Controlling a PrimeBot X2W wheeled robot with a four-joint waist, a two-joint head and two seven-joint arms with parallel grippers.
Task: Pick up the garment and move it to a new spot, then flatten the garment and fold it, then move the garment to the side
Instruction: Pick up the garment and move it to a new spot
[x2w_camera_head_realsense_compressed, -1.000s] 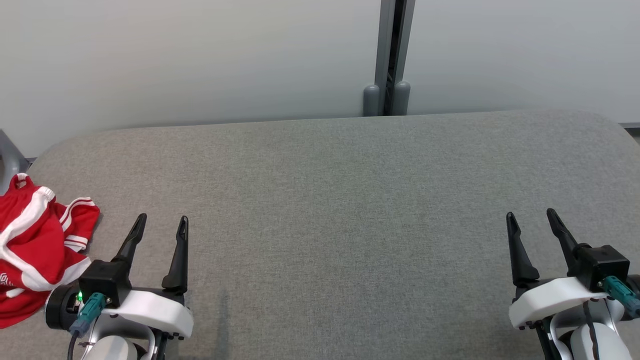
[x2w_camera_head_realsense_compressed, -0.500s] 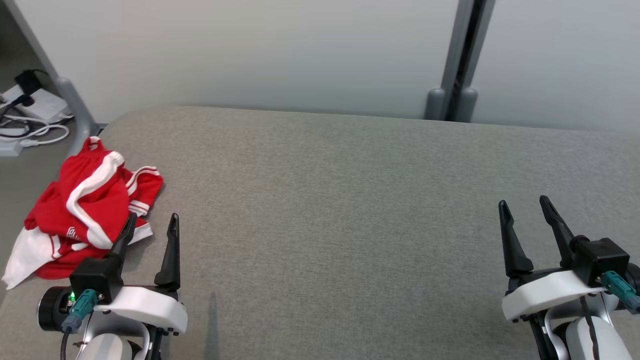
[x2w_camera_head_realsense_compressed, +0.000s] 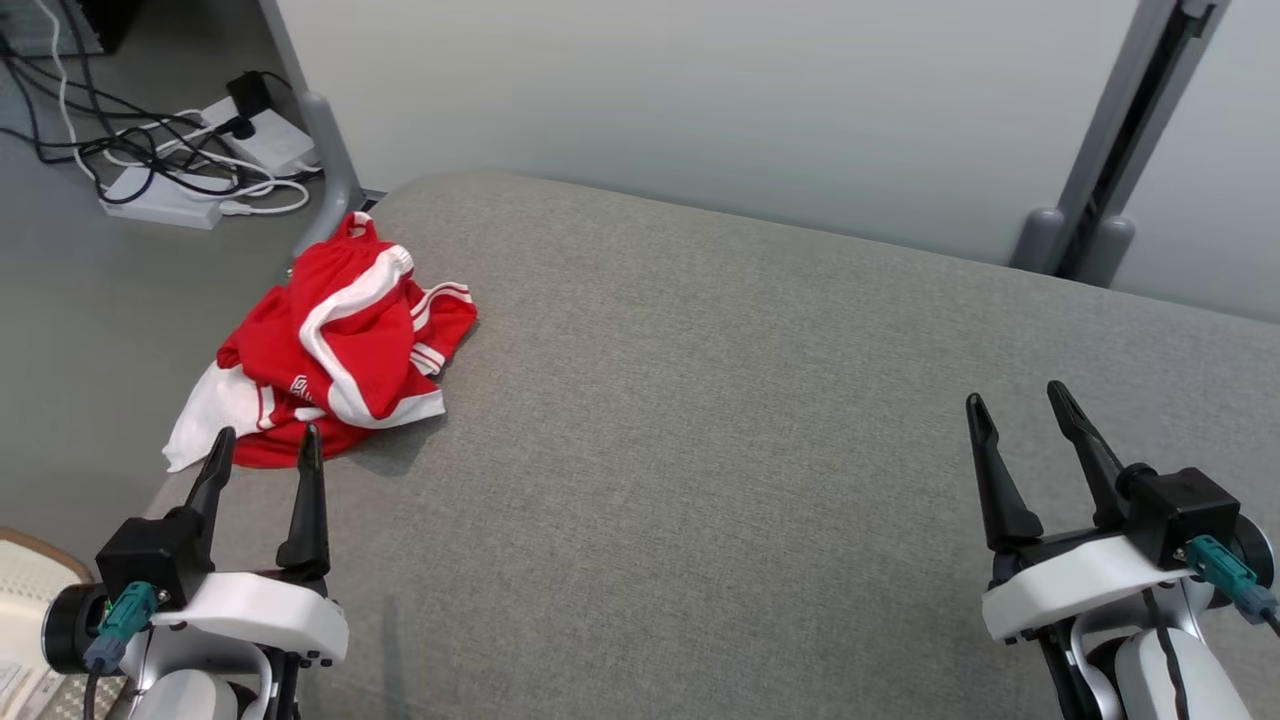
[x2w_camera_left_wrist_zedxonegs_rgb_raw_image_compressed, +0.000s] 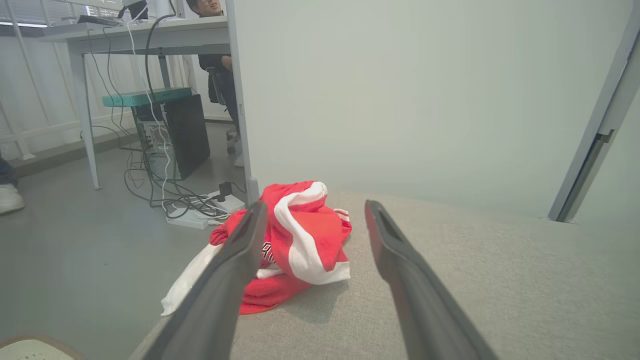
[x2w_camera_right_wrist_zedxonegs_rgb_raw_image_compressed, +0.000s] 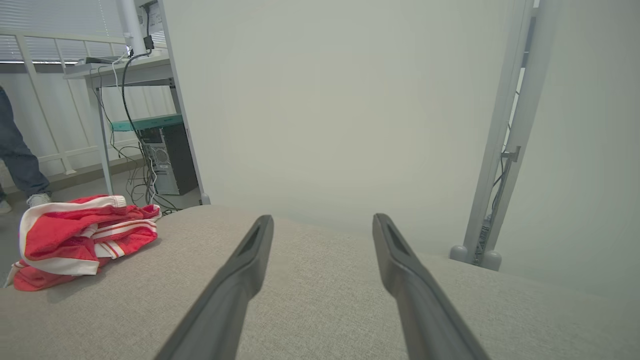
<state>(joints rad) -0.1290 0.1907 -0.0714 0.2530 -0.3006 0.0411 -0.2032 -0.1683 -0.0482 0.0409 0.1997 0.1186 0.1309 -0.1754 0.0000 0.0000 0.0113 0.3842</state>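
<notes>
The garment (x2w_camera_head_realsense_compressed: 340, 345) is bright red with white stripes and a white panel. The tabletop (x2w_camera_head_realsense_compressed: 700, 450) under it is flecked grey fabric. The left gripper (x2w_camera_head_realsense_compressed: 267, 434) and right gripper (x2w_camera_head_realsense_compressed: 1013, 393) are black above white housings.

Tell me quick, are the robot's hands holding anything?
Left hand: open, empty; the crumpled red-and-white cloth garment lies ahead.
Right hand: open, empty, over the grey fabric table.

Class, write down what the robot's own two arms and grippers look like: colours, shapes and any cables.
The left gripper and right gripper match. Each has two long, tapering black fingers rising from a black block, which sits on a rounded white wrist shell. A teal connector with a dark cable plugs into each block.
</notes>
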